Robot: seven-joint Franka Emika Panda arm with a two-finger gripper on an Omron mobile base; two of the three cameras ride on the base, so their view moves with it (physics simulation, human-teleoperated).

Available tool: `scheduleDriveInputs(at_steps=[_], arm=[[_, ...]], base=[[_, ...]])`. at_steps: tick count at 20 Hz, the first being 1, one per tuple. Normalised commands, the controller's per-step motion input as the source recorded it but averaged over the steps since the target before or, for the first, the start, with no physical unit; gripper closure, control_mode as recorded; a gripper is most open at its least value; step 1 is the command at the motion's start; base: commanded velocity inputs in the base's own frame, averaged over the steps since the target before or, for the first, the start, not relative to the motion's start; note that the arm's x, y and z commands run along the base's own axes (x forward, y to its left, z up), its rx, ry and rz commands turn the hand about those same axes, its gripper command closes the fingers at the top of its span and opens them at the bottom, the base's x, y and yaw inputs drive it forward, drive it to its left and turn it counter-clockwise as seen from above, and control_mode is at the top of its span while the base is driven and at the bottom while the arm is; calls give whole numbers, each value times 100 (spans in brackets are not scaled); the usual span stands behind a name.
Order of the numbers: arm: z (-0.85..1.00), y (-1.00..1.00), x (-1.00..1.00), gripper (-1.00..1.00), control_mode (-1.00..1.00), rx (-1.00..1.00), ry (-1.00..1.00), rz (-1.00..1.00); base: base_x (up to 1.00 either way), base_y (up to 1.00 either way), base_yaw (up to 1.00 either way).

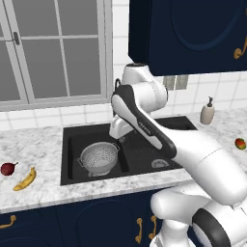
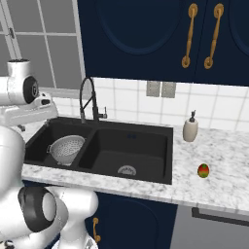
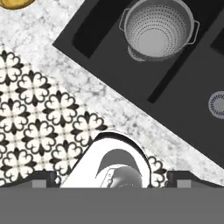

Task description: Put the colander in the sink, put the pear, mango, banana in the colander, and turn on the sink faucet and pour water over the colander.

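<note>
Far to the left of the pincer (image 1: 119, 137), on the marble counter (image 1: 38, 144), lies the pear (image 1: 7, 169) with the banana (image 1: 25, 179) just beside it; both are well apart from the hand. Closer in, the colander (image 1: 99, 158) sits upright and empty on the floor of the left basin of the sink (image 1: 72, 164), below the pincer and slightly to its left, not touching it. The pincer hangs over the sink near the divider between the two basins, pointing down. In the hand view its dark fingertips (image 3: 43, 178) stand spread wide with nothing between them, and the colander appears at the top of that view, well ahead of the tips. To the pincer's right and lower is the right basin with its round drain (image 1: 159, 163). In the right base view the sink faucet (image 2: 87, 97) rises at the sink's back edge. Farther right stands the beige soap dispenser (image 1: 207, 112), and farthest right the mango (image 1: 240, 143) rests on the counter, well apart from the pincer.
</note>
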Motion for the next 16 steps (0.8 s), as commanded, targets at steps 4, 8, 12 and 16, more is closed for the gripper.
scheduleDriveInputs(at_steps=[4, 8, 12, 16], arm=[[0, -100, -47, -100, -100, 9, 6, -35], [0, -100, -27, -100, -100, 6, 9, -36], [0, -100, -9, -100, -100, 1, 19, -37], [0, -100, -2, -100, -100, 0, 26, -39]], base=[[0, 0, 0], [0, 0, 0], [0, 0, 0], [0, 0, 0]])
